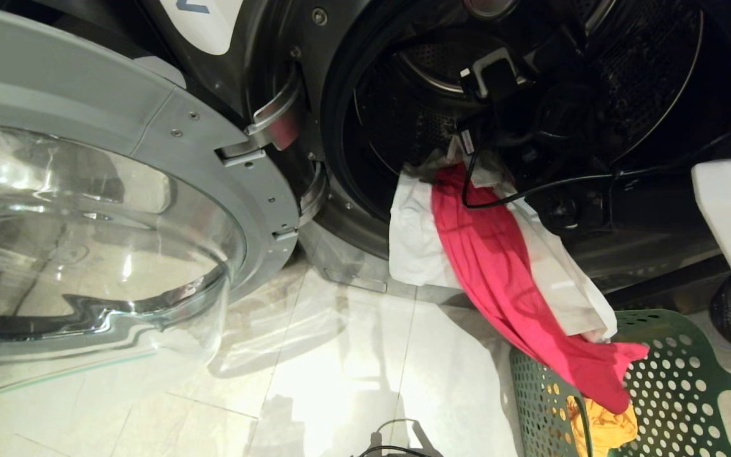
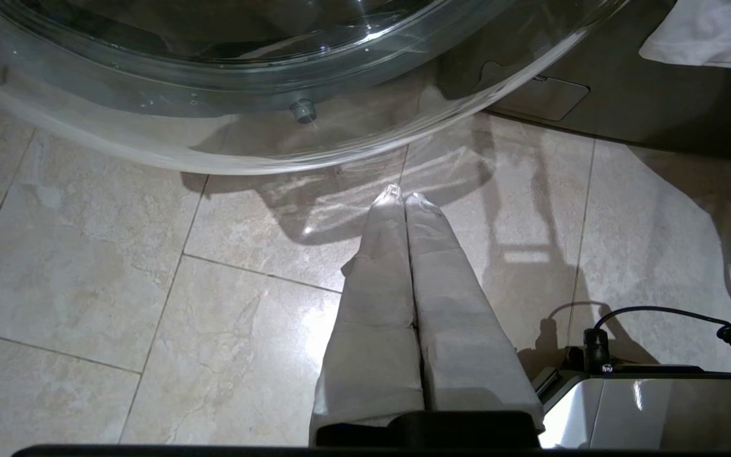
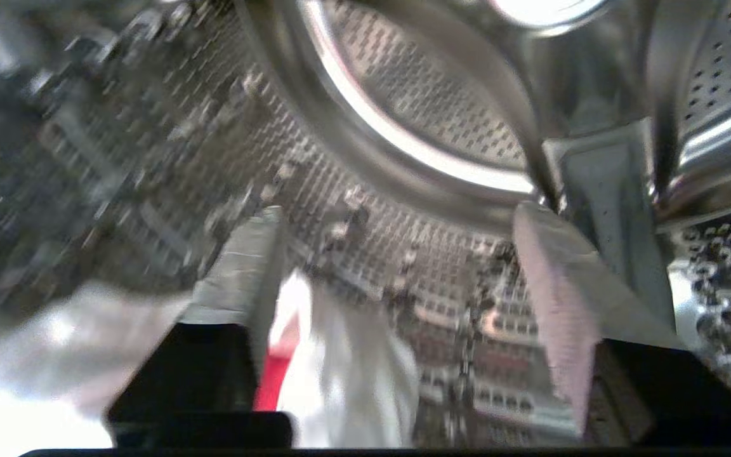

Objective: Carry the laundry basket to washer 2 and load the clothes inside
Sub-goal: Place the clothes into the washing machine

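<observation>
Head view: clothes (image 1: 492,254) trailing long-ways from washer (image 1: 353,82) mouth down into basket (image 1: 676,387). Left wrist view: left claw (image 2: 403,195) hanging pinched, empty, over floor. Right wrist view: right claw (image 3: 403,254) gaping wide inside drum, cloth lying below, nearer.

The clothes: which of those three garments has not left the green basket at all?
The yellow-orange garment: it lies wholly inside the green perforated plastic laundry basket. The white garment and the pink-red garment both drape from the dark grey washer's drum opening.
</observation>
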### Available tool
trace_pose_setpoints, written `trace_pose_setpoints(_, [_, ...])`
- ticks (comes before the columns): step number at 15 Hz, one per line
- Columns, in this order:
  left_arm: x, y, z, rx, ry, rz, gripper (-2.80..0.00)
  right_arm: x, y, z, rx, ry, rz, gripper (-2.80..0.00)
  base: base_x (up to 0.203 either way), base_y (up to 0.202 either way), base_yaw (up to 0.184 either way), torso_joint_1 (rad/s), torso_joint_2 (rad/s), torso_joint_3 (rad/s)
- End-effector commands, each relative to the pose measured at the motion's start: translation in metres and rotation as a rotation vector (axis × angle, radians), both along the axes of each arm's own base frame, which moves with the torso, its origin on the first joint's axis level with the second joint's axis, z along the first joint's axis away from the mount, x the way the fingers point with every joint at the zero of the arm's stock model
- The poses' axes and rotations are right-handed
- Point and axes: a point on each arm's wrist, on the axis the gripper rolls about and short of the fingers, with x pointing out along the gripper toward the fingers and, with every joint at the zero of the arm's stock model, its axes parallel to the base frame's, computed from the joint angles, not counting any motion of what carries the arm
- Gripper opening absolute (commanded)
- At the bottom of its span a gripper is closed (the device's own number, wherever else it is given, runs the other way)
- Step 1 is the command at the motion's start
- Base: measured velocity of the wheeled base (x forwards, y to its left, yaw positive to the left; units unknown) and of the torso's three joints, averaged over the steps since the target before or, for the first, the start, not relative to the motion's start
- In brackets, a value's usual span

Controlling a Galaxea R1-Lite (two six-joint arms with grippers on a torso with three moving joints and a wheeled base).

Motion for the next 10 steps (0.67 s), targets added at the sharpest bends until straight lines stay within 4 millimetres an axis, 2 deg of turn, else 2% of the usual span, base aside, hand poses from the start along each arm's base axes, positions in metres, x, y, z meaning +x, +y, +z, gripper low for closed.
trace_pose_setpoints(1, [0.0,0.0,0.0,0.0,0.0,0.002,-2.8,-0.045,-0.014,0.026,-0.006,0.007,0.013,0.0,0.0,0.0,0.0,0.0,0.0,0.0])
trace_pose_setpoints(3, [0.0,0.0,0.0,0.0,0.0,0.001,-2.8,-0.084,-0.023,0.029,-0.042,0.092,0.037,0.0,0.0,0.0,0.0,0.0,0.0,0.0])
trace_pose_setpoints(6, [0.0,0.0,0.0,0.0,0.001,0.0,-2.8,-0.141,-0.035,0.02,-0.113,0.246,0.081,0.0,0.0,0.0,0.0,0.0,0.0,0.0])
trace_pose_setpoints(10, [0.0,0.0,0.0,0.0,0.0,0.0,-2.8,-0.203,-0.054,-0.013,-0.233,0.628,0.126,0.0,0.0,0.0,0.0,0.0,0.0,0.0])
